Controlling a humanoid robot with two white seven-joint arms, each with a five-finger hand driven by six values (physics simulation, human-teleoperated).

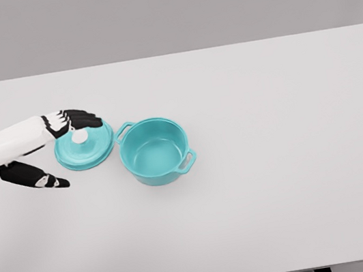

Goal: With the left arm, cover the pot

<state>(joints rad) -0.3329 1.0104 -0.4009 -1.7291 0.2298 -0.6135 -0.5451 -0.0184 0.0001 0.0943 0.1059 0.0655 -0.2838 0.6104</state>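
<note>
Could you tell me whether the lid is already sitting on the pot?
No, the lid lies flat on the table left of the open pot, under the left robot hand.

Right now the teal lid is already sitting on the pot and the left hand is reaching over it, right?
Not quite. The head view shows the lid lying on the table beside the open pot. The left hand is indeed reaching over it.

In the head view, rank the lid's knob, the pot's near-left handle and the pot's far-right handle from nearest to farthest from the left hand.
1. Lid's knob: under the left hand's fingers.
2. Pot's upper-left handle: beside the lid's right edge.
3. Pot's lower-right handle: on the pot's far side.
</note>
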